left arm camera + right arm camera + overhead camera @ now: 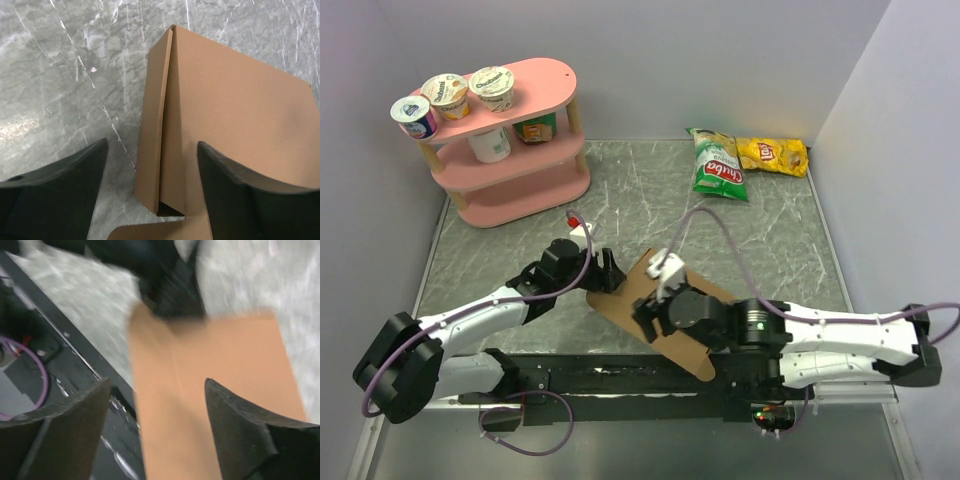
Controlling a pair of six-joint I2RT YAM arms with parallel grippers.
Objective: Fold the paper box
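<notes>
The box [623, 292] lies at a slant on the surface [770, 230], just in front of the arm bases, and both arms meet over it from either side. The left gripper [605, 272] hangs at the box's left corner with its jaws wide apart and nothing clamped. From its wrist view the folded side wall runs right between the fingers [65, 190], so I'd guess it is placed there to pinch or press that wall home. The right gripper [655, 315] hovers over the middle of the top panel, jaws likewise spread and gripping nothing, probably there to hold the top flat while the other arm works. Its own view is blurred, so I cannot tell whether it touches the card. The box is plain brown card, unprinted, and looks largely folded into a flat, shallow shape: a broad smooth top and a narrow side wall creased along one edge, with a slim dark gap at the near corner where the wall does not sit flush. Chip bags [745, 160] and a pink shelf [520, 165] stand well apart at the back, out of the way
</notes>
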